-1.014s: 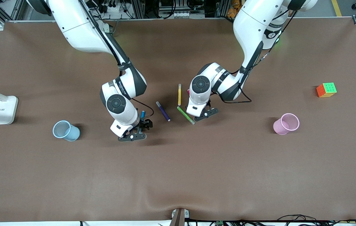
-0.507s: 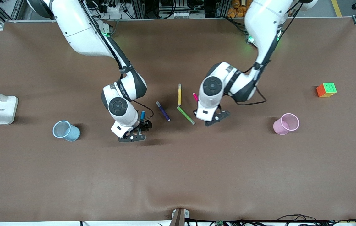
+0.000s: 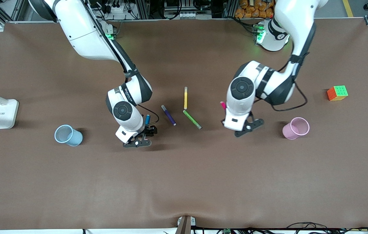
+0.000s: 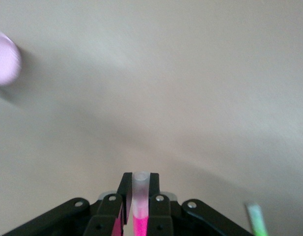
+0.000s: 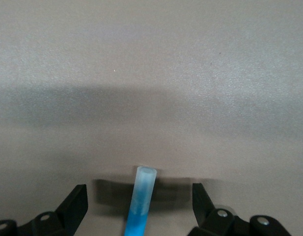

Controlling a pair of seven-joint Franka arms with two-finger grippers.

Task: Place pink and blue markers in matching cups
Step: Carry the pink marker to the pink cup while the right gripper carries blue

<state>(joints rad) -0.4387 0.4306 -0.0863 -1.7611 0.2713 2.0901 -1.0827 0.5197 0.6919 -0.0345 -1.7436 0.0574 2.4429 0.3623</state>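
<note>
My left gripper (image 3: 235,125) is shut on the pink marker (image 3: 222,105) and carries it over the table between the green pen and the pink cup (image 3: 296,128). In the left wrist view the jaws clamp the pink marker (image 4: 140,201) near its pale end, with the pink cup (image 4: 4,64) farther off. My right gripper (image 3: 145,131) is low at the blue marker (image 3: 147,119). In the right wrist view the fingers (image 5: 77,196) stand wide apart, and the blue marker (image 5: 140,201) lies on the table between them, untouched. The blue cup (image 3: 68,135) stands toward the right arm's end.
A purple pen (image 3: 168,115), a green pen (image 3: 192,119) and a yellow pen (image 3: 185,97) lie between the two grippers. A colour cube (image 3: 337,93) sits near the left arm's end. A white lamp base (image 3: 3,113) stands at the right arm's end.
My left gripper has carried the pink marker away from the pens, toward the pink cup. My right gripper has stayed at the blue marker, hardly moving.
</note>
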